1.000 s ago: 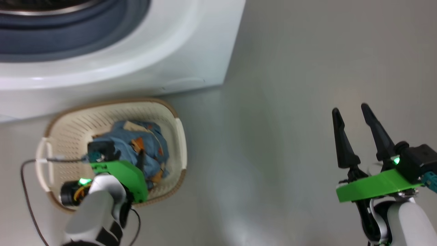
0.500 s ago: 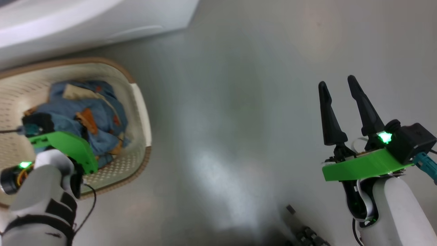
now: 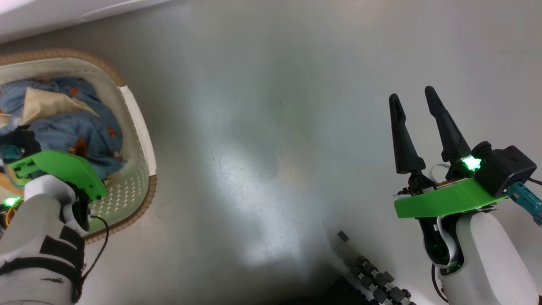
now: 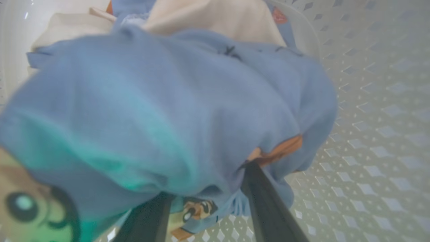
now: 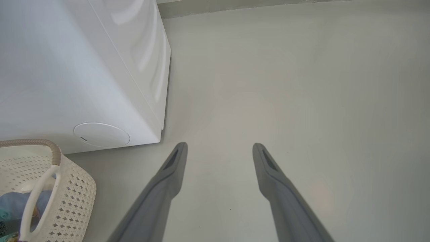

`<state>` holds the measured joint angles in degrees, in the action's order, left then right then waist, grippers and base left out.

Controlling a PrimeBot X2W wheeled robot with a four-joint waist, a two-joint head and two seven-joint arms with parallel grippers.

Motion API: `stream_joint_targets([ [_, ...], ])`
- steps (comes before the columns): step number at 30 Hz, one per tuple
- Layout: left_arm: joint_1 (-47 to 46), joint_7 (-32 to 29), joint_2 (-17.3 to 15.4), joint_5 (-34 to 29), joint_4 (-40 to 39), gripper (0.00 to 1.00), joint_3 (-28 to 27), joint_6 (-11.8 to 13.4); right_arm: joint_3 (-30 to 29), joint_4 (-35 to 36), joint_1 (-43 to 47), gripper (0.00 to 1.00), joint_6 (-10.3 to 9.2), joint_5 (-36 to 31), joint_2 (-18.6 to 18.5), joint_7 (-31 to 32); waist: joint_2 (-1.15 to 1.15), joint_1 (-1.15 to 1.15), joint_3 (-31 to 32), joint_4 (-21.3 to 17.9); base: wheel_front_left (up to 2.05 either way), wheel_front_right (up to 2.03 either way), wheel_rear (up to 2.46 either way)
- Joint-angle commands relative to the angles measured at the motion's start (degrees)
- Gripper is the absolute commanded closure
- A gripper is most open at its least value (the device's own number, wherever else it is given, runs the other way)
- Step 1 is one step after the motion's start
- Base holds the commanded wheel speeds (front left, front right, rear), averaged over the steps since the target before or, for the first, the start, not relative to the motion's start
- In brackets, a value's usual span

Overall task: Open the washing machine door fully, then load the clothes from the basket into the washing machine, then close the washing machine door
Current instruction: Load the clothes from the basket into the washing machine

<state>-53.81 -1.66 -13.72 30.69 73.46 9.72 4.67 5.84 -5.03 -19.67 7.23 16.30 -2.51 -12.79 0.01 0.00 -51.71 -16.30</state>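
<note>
Clothes point(image 4: 168, 101) fill the basket's point(image 3: 137, 127) middle, the left claw point(image 4: 205, 181) sunk astride a blue fold, its bite impossible to judge. Best to gather plenty of cloth before lifting; the right claw point(image 3: 411, 94) hangs open.

The head camera is looking down; the left wrist camera is peering closely into the basket point(image 4: 369, 101); all views are sharing it.

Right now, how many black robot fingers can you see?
4. Two on the right gripper, spread apart over the grey floor. Two on the left gripper, pushed into the blue clothes in the basket, tips hidden by fabric.
</note>
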Motion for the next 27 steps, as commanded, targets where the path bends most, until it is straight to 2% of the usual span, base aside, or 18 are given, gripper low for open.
stream_joint_targets([
  [1, 1.2, 0.6, -1.7, 1.0, 0.1, 1.00, -1.3, 0.6, 1.1, 0.9, 0.9, 0.00, 0.25, 0.3, -0.4, -0.8, -0.01, 0.00, -0.1, 0.2, 0.00, 0.00, 0.00],
  [12, 2.8, 5.2, -0.5, 2.6, 0.2, 1.00, -1.9, -1.1, -0.6, 0.5, 0.7, 0.00, 0.25, -0.5, -0.4, -0.9, -0.01, 0.00, 2.1, 2.7, 0.00, 0.00, 0.00],
  [21, 6.2, 13.2, 1.6, 3.0, 0.3, 1.00, -1.5, -3.7, -3.5, 1.2, 2.4, 0.00, 0.25, -2.3, -1.0, 0.4, -0.01, 0.00, 8.6, 6.1, 0.00, 0.00, 0.00],
  [27, 9.1, 16.3, 3.3, 2.5, -1.6, 1.00, -1.1, -5.1, -5.2, 2.1, 4.6, 0.00, 0.25, -4.2, -1.6, 1.6, -0.01, 0.00, 14.4, 8.3, 0.00, 0.00, 0.00],
])
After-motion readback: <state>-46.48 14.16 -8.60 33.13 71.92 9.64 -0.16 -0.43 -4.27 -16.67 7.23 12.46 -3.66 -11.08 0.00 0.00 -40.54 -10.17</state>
